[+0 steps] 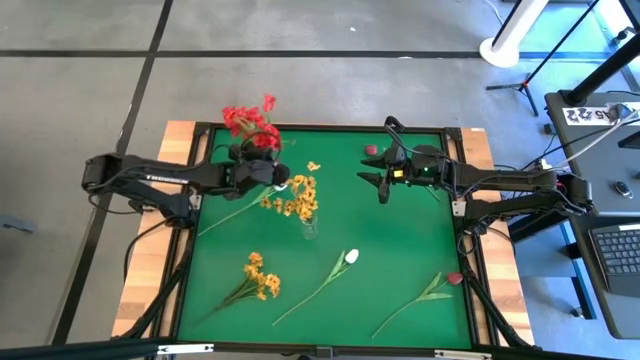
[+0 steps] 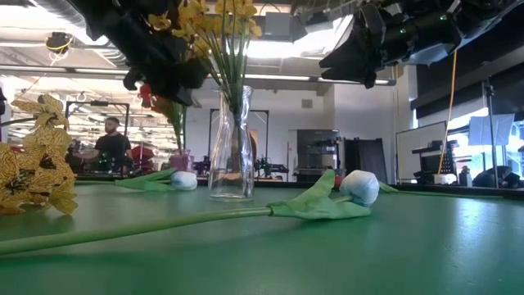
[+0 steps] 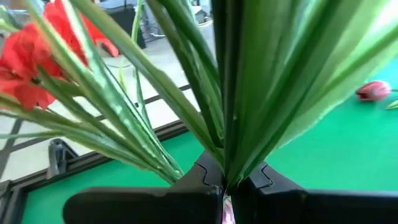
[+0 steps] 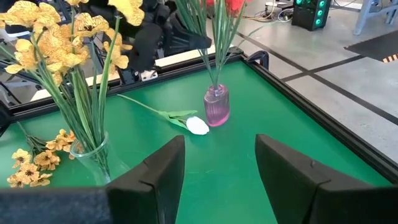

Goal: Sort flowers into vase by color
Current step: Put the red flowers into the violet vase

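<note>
The red spray (image 1: 250,120) stands near the table's far edge with its stems in a small pink vase (image 4: 216,107). My left gripper (image 1: 262,172) is shut on those stems. Yellow-orange sprays (image 1: 297,195) stand in a clear glass vase (image 1: 308,226) at mid table. My right gripper (image 1: 383,182) hangs open in the air to the right of that vase and touches nothing. One white tulip (image 4: 198,126) lies beside the pink vase. Another white tulip (image 1: 350,257), a yellow-orange spray (image 1: 260,276) and a dark pink rose bud (image 1: 455,278) lie flat on the near half. My left gripper pinches a bundle of several green stems and leaves (image 3: 229,158) of the red spray between its two shut fingers (image 3: 155,202). It comes about level from the table's left. The red heads (image 3: 31,62) rise past the fingers. The stems' lower ends (image 4: 214,74) stand in the pink vase.
A second rose bud (image 1: 371,150) lies near the far edge. A raised black rim (image 1: 330,127) frames the green mat. Bare mat shows between the clear vase and the right edge. A person (image 2: 106,147) stands in the room behind.
</note>
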